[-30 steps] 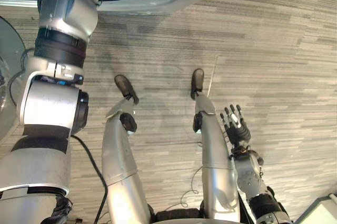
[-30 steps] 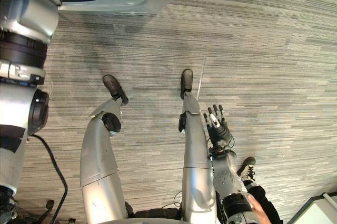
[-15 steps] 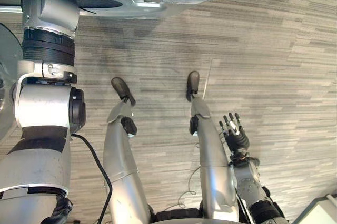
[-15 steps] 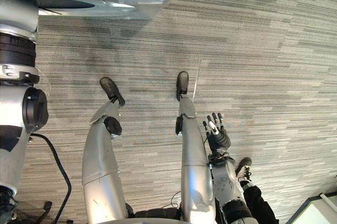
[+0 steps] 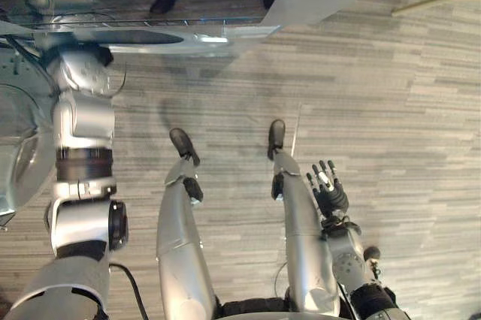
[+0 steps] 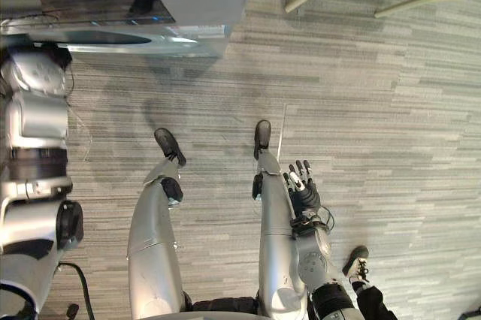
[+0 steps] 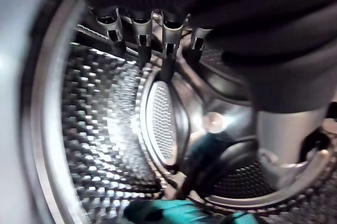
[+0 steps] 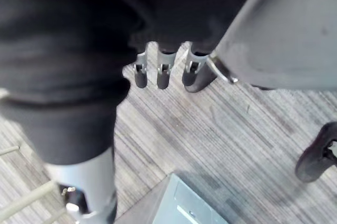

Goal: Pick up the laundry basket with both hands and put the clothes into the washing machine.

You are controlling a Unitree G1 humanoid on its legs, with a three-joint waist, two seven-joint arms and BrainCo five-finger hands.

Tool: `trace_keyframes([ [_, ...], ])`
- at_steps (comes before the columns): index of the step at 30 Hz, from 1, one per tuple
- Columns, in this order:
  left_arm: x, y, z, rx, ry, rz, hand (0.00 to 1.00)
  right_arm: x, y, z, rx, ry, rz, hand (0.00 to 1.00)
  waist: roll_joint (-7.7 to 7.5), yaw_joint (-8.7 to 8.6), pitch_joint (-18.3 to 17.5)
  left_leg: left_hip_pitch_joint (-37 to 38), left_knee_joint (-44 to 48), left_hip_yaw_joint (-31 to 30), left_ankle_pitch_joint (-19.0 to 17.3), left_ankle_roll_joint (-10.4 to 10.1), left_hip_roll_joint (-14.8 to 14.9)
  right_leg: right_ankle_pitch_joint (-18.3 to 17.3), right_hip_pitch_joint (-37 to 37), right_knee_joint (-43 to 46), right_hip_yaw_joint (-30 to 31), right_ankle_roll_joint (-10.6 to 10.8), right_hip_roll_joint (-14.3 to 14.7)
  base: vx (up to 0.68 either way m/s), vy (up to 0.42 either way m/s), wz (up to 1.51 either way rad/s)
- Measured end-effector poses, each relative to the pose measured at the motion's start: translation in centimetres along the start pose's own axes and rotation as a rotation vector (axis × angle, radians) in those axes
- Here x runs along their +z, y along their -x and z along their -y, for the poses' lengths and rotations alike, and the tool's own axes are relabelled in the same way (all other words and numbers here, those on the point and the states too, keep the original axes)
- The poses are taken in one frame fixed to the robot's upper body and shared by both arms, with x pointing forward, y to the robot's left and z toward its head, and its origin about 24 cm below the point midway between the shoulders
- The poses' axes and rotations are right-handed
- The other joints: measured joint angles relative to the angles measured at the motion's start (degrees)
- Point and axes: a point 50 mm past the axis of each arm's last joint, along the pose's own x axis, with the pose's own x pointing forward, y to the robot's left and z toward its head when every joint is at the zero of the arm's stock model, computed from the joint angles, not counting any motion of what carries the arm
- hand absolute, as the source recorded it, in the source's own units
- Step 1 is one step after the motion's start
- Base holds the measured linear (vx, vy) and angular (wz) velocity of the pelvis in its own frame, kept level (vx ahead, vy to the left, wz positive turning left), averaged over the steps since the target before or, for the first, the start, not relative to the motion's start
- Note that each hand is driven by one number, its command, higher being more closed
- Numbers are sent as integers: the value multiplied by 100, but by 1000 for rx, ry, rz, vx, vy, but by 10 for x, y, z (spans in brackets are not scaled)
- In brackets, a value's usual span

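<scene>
The left hand (image 7: 168,50) is inside the washing machine (image 5: 188,34). Its fingers are nearly straight and hold nothing. A teal cloth (image 7: 179,214) lies at the bottom of the steel drum (image 7: 95,129), apart from the fingers. I judge the cloth to be light, soft and limp, so it will sag and can catch on the door edge. It is best taken by a gathered fold in its middle. The right hand (image 5: 328,192) hangs beside the right leg above the floor (image 5: 391,110), with its fingers straight, spread and empty. Compared with one second ago the whole view has shifted, so the camera has moved. The left arm has now drawn back partly out of the machine, and the right hand has the same posture.
</scene>
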Motion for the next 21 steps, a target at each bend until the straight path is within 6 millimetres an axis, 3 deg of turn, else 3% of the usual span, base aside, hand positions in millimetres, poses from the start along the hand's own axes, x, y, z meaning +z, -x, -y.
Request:
trace_keyframes([
  [2,-38,38,23,-178,49,-158,0,-8,0,-3,-3,6,-46,0,21,88,-6,315,-84,51,9,-16,-25,-43,258,10,9,-18,-1,37,3,0],
  [3,-46,49,29,-228,80,-201,0,-9,0,-4,-5,4,-58,0,24,123,-7,374,-89,57,8,-16,-31,-57,307,21,15,-22,-2,40,12,5],
  [4,-66,81,44,-337,154,-320,0,-14,-1,-6,-13,6,-84,0,32,143,-12,529,-96,64,4,-20,-76,-153,409,142,34,-18,-38,28,9,8],
  [5,-68,86,47,-353,168,-339,0,-14,-1,-6,-15,7,-88,0,32,148,-12,557,-100,64,3,-21,-86,-172,425,171,33,-21,-48,28,9,14],
  [8,-85,135,72,-467,296,-512,0,-22,-3,-8,-19,32,-137,0,34,252,-13,914,-68,48,-15,-18,-163,-363,689,467,41,-24,-103,5,-15,14],
  [9,-90,161,83,-516,335,-590,0,-26,-2,-7,-25,36,-155,0,35,274,-15,1173,-30,18,-52,-12,-214,-524,892,683,35,-31,-168,-4,-42,23],
  [10,-92,174,86,-537,353,-624,0,-27,-2,-6,-29,37,-161,0,36,278,-15,1303,15,-9,-87,-18,-233,-614,1006,796,30,-32,-196,-14,-51,25],
  [12,-97,233,98,-657,391,-740,0,-28,0,0,-43,82,-181,0,92,289,-144,1732,193,-119,-257,-55,-304,-1000,1409,1291,-9,-38,-314,-27,-91,31],
  [13,-98,248,100,-692,395,-770,0,-28,1,3,-52,89,-186,0,124,291,-210,1841,219,-155,-292,-71,-321,-1085,1510,1377,-24,-49,-343,-17,-96,35],
  [15,-99,300,100,-777,433,-892,0,-30,6,13,-81,141,-212,0,211,318,-415,2312,128,-314,-301,-95,-441,-1393,1932,1691,-160,-94,-476,7,-146,39],
  [18,-99,338,91,-838,468,-977,0,-36,22,31,-151,180,-246,0,351,372,-751,2875,-452,-484,-81,-193,-504,-1661,2445,1734,-506,-200,-560,20,-211,49],
  [19,-98,342,90,-844,477,-988,0,-38,26,36,-172,183,-255,0,365,407,-822,2992,-622,-421,-59,-159,-489,-1697,2531,1718,-584,-231,-575,35,-252,66],
  [20,-95,349,89,-867,504,-993,0,-40,36,47,-216,203,-277,0,454,432,-986,3242,-1084,-182,-87,117,-384,-1682,2752,1531,-799,-326,-547,46,-232,79],
  [21,-93,349,86,-867,526,-982,0,-44,43,55,-264,215,-293,0,456,449,-1141,3368,-1195,253,-271,471,-248,-1547,2994,1138,-1037,-551,-613,42,-217,80],
])
